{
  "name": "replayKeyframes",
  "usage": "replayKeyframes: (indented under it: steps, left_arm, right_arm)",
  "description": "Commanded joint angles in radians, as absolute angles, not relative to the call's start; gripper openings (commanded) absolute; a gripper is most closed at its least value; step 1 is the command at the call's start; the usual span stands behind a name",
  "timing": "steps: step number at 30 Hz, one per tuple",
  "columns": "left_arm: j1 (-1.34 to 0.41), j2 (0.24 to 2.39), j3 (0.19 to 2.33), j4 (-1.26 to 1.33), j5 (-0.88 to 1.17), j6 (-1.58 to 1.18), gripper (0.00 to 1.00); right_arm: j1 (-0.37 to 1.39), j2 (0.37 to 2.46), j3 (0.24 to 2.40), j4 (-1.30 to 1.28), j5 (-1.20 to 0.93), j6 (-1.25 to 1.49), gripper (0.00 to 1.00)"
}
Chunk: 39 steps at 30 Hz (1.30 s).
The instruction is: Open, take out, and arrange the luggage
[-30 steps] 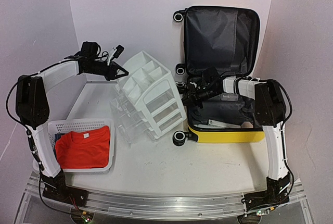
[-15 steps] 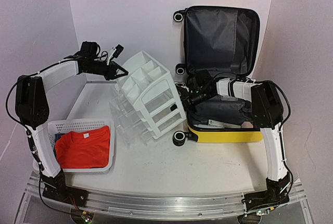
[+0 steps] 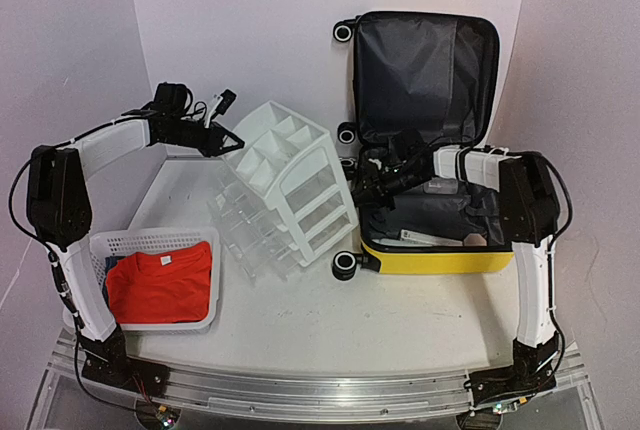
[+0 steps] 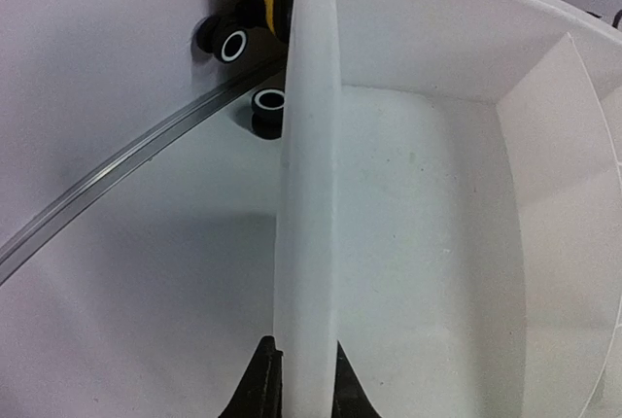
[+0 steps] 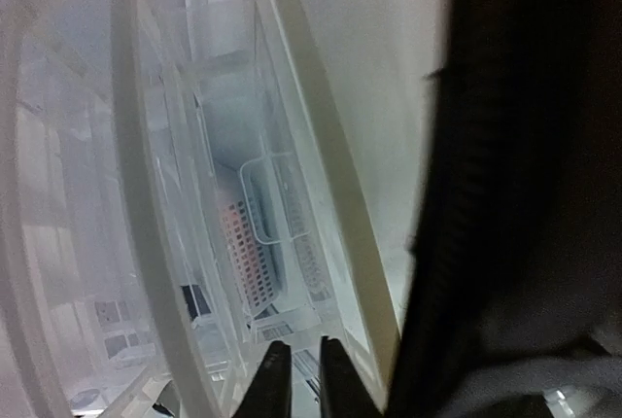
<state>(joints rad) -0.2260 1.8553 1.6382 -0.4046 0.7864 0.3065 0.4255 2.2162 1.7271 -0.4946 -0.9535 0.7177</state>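
The luggage (image 3: 440,258), a yellow hard-shell suitcase, lies open at the right with its dark-lined lid (image 3: 425,75) standing against the back wall. A few small items lie in the dark-lined lower half. My left gripper (image 3: 232,137) is shut on the top rim of the tilted white drawer unit (image 3: 285,185). In the left wrist view the fingers (image 4: 262,389) pinch that white wall (image 4: 309,194). My right gripper (image 3: 353,193) hovers between the drawer unit and the luggage's left edge. Its jaws (image 5: 296,360) stand a narrow crack apart, with nothing visibly between them.
A white mesh basket (image 3: 150,240) holding a red shirt (image 3: 160,285) sits at the front left. The luggage's wheels (image 3: 344,266) stick out toward the drawer unit. Curved walls close in the table at the back and on both sides.
The right gripper's jaws have parted slightly, and that arm has drawn back a little to the right. The drawer unit has shifted slightly left. The left grip is unchanged.
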Motion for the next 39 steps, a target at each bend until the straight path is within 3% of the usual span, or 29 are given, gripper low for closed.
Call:
replayKeyframes:
  steps: [1, 6, 12, 24, 39]
  left_arm:
    - [-0.231, 1.742, 1.685, -0.336, 0.723, 0.106, 0.0]
    - [-0.232, 1.733, 1.702, -0.406, 0.553, 0.019, 0.0]
    - [-0.232, 1.73, 1.72, -0.464, 0.421, -0.072, 0.0]
    - [-0.261, 1.773, 1.826, -0.546, 0.152, -0.342, 0.0]
    - [-0.503, 1.86, 1.919, -0.651, -0.386, -0.522, 0.0]
  right_arm:
    - [0.334, 2.041, 1.692, -0.474, -0.837, 0.712, 0.19]
    - [0.266, 1.946, 1.626, -0.505, -0.757, 0.679, 0.31]
    - [0.259, 1.887, 1.563, -0.576, -0.714, 0.606, 0.36]
    - [0.26, 1.753, 1.376, -0.604, -0.665, 0.534, 0.38]
    - [0.26, 1.66, 1.307, -0.652, -0.621, 0.48, 0.39]
